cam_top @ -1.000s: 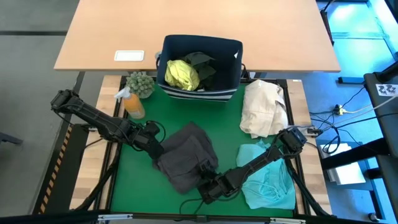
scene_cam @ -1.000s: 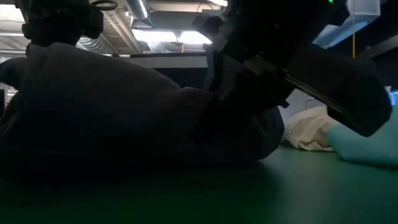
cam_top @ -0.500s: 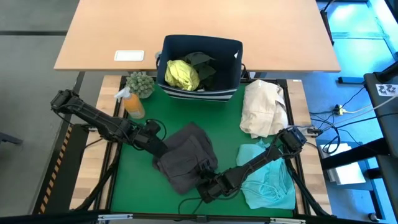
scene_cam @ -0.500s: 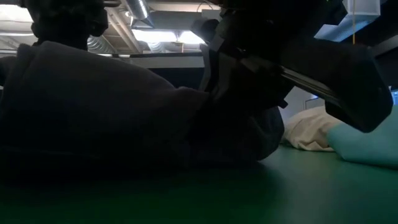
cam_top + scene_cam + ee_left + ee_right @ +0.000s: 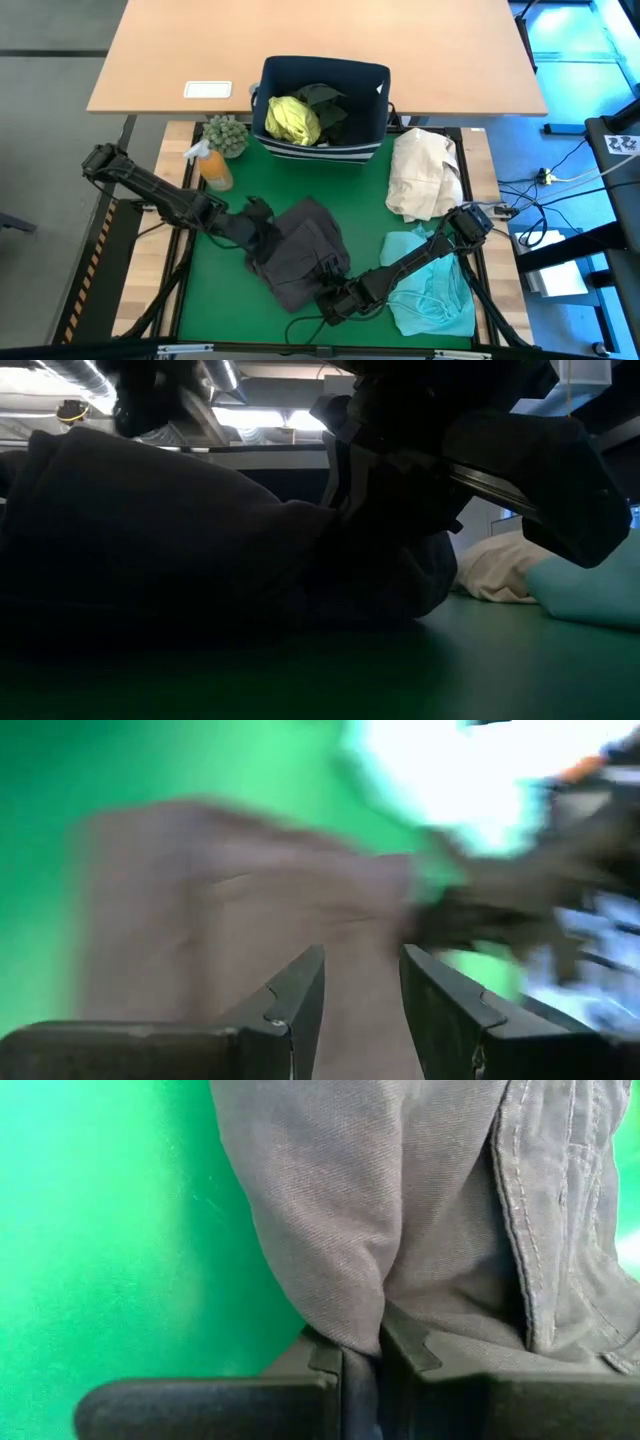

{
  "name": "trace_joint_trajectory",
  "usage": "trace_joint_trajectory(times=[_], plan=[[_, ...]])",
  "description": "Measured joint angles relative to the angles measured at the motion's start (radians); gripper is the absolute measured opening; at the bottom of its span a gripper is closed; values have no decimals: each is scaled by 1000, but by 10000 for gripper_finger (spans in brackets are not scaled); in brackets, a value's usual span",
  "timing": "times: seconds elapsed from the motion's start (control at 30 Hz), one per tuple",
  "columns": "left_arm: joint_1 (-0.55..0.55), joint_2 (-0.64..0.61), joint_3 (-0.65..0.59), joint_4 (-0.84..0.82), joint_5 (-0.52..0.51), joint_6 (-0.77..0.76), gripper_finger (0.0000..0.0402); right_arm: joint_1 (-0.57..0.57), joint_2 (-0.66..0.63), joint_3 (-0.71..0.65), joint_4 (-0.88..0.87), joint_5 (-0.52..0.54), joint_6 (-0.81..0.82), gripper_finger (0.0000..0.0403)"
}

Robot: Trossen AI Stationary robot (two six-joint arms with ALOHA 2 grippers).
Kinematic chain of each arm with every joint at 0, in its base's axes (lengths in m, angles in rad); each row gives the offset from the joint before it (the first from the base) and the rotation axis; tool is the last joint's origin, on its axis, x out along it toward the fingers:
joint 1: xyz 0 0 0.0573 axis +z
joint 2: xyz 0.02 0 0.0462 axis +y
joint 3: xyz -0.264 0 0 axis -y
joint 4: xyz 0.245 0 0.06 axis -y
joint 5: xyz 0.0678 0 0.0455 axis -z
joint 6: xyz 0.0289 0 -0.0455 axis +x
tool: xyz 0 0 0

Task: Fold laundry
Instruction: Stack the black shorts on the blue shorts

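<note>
- Green matting (image 5: 215, 290) covers the work table, and a wooden desk (image 5: 320, 40) is seen beyond its far edge.
- A charcoal grey garment (image 5: 300, 250) is bunched near the mat's middle, slightly toward the near edge; its long axis is laid diagonally, from the far left down toward the near right.
- The right gripper (image 5: 325, 300) is clamped on the garment's near hem, with a fold of grey cloth pinched between its closed fingers (image 5: 345, 1365) in the right wrist view.
- The left gripper (image 5: 262, 222) is held over the garment's far-left edge, its fingers (image 5: 300, 995) parted with cloth seen below them; whether cloth is touched cannot be told.
- A turquoise garment (image 5: 435, 285) is spread at the near right, partly under the right arm.
- A cream-beige bundle (image 5: 425, 175) lies at the far right, just beyond the turquoise piece.
- A navy bin (image 5: 325, 105) at the far edge holds a yellow-green shirt (image 5: 292, 120) and a dark garment (image 5: 325, 102).
- An orange spray bottle (image 5: 212, 165) and a small plant (image 5: 227, 133) are stood at the far left corner.
- Bare mat is left open along the left side and the near-left corner.
</note>
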State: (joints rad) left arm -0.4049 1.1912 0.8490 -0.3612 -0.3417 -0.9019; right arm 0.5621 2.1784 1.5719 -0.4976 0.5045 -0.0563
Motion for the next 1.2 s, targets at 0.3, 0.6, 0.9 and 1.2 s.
trace_joint_trajectory(times=[0.3,0.6,0.9,1.2], plan=[[-91,0,0,350,177,263,126,1,0,0,-1,38,0,27],[-139,24,0,354,72,352,126,1,0,0,-1,38,7,27],[-246,131,13,328,52,481,126,1,0,0,-1,41,9,27],[-420,257,339,-141,-242,488,126,0,0,0,-2,41,32,27]])
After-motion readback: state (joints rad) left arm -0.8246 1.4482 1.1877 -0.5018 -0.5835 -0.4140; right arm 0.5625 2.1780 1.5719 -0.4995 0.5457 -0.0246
